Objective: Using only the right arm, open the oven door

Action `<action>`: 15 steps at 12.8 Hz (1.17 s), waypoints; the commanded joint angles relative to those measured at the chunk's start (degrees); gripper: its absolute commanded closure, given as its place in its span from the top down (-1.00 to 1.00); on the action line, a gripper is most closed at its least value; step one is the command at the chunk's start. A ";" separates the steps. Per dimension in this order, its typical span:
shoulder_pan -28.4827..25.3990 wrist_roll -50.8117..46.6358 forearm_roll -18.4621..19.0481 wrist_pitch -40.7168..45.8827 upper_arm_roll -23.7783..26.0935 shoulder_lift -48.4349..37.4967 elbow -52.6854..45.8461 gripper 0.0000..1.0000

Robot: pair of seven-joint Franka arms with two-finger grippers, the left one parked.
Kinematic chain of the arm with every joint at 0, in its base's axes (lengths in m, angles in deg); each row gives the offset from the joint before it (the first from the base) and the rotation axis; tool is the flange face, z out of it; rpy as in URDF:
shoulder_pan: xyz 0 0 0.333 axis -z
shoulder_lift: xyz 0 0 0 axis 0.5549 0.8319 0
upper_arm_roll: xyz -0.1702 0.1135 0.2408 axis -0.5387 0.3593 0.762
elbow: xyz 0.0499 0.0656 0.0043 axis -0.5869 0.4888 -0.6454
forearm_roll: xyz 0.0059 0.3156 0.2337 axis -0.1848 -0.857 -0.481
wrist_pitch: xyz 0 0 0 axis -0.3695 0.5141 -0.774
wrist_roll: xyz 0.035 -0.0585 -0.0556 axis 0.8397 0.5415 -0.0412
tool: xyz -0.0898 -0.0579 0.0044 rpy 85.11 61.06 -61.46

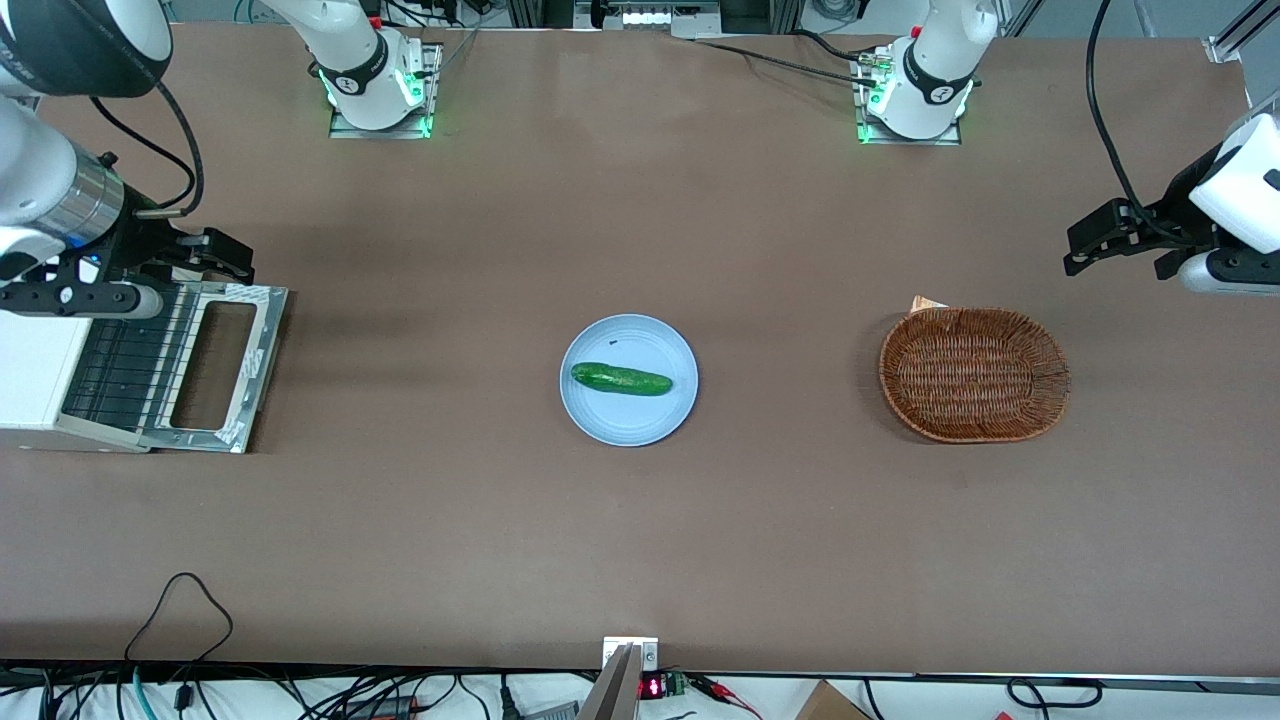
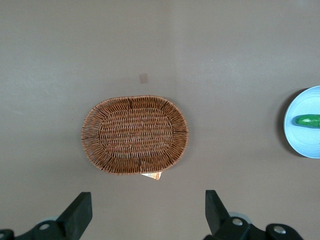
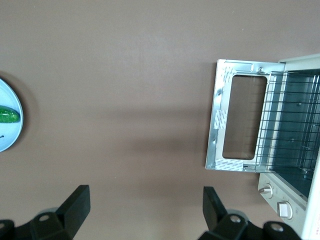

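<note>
Nothing much seemed left to do: the silver-grey metal-framed oven door [image 3: 239,121] with its glass window lay folded fully down on the brown bench [image 1: 640,540] in front of the small white toaster oven [image 3: 292,145], while the right arm's black gripper [image 3: 145,212] hung apart from it, fingers [image 3: 75,205] spread wide and holding nothing.

My gripper [image 3: 142,207] hangs above the oven [image 1: 35,370], fingers spread, at the working arm's end of the table [image 1: 640,540]. The oven door [image 1: 215,365] lies flat. Mid-table a cucumber [image 1: 621,379] rests on a plate [image 1: 630,420]; a basket [image 1: 973,374] lies toward the parked arm's end.
</note>
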State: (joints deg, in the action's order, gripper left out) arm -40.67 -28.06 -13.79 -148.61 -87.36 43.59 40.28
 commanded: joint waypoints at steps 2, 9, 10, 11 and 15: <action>0.73 -0.01 -1.32 -1.42 -0.81 -3.41 3.43 1.00; 2.48 0.08 -1.32 -0.98 0.07 -3.59 3.69 1.00; 2.83 0.16 -1.32 -1.07 0.51 -3.76 3.87 1.00; 3.10 0.17 -1.32 -1.07 0.51 -4.29 4.48 1.00; 7.03 1.22 -1.41 -1.33 4.62 -5.87 6.24 1.00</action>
State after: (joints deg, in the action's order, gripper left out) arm -37.45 -27.83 -14.34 -149.21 -86.45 39.89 44.39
